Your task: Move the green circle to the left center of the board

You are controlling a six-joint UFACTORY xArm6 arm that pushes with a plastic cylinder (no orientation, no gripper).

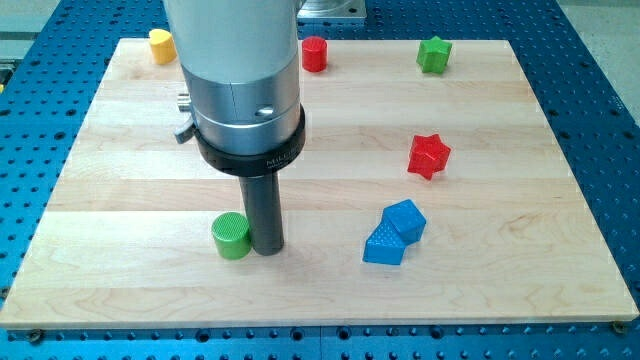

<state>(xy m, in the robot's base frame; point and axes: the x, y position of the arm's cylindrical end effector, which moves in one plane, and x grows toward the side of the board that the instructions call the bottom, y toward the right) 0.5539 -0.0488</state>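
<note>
Green circle: the green circle [231, 236] lies nearest the view's bottom, touching or just beside my tip [266, 249] on the tip's left side as the view shows it.
My tip: the lower end of a straight dark rod, resting on the board just right of the green circle; there is no claw to open or close, so it holds nothing and can only push.
Two blue blocks: two blue blocks [393, 233] sit touching each other, well to the view's right of the tip, out of the way.
Red star: the red star [429, 155] is farther right and above the tip.
Far blocks: a yellow block [160, 45], a red cylinder [314, 53] and a green star [434, 54] line the board's top edge, well apart from the tip.
Risk, roll-off: the circle is round, so an off-centre push could let it slip around the rod, in my judgement.
Risk, aim: the left centre lies up and left of the tip; a straight leftward push might run the circle along the lower edge instead.
Surface: a pale wooden board [120, 190], smooth, with plank seams.
Room: a blue perforated table [40, 130] surrounds the board.
</note>
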